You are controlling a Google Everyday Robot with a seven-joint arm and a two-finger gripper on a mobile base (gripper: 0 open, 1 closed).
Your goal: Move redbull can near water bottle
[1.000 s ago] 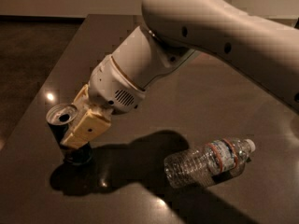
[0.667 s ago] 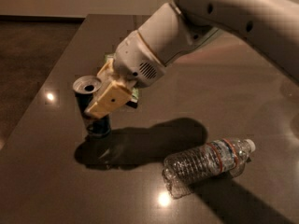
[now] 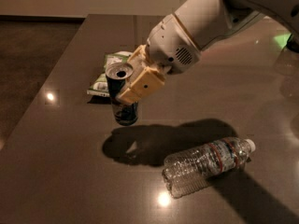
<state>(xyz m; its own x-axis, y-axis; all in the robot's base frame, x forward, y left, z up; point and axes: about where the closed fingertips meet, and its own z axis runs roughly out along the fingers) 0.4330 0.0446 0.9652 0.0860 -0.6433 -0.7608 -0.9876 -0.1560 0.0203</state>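
The redbull can [image 3: 122, 107] is dark blue and silver with a silver top. It hangs upright above the dark table, left of centre. My gripper [image 3: 133, 80] is shut on the redbull can, with its tan fingers [image 3: 140, 87] clamped on the can's upper part. The water bottle [image 3: 209, 164] lies on its side on the table at the lower right, with its white cap pointing right. The can is up and to the left of the bottle, apart from it.
A green snack bag [image 3: 103, 78] lies on the table behind the can. The table [image 3: 60, 171] is dark and glossy, and its left edge runs diagonally down the left side. My white arm [image 3: 219, 13] crosses the upper right.
My gripper has lifted the can off the table and carried it right, toward the bottle. The green bag now shows behind it.
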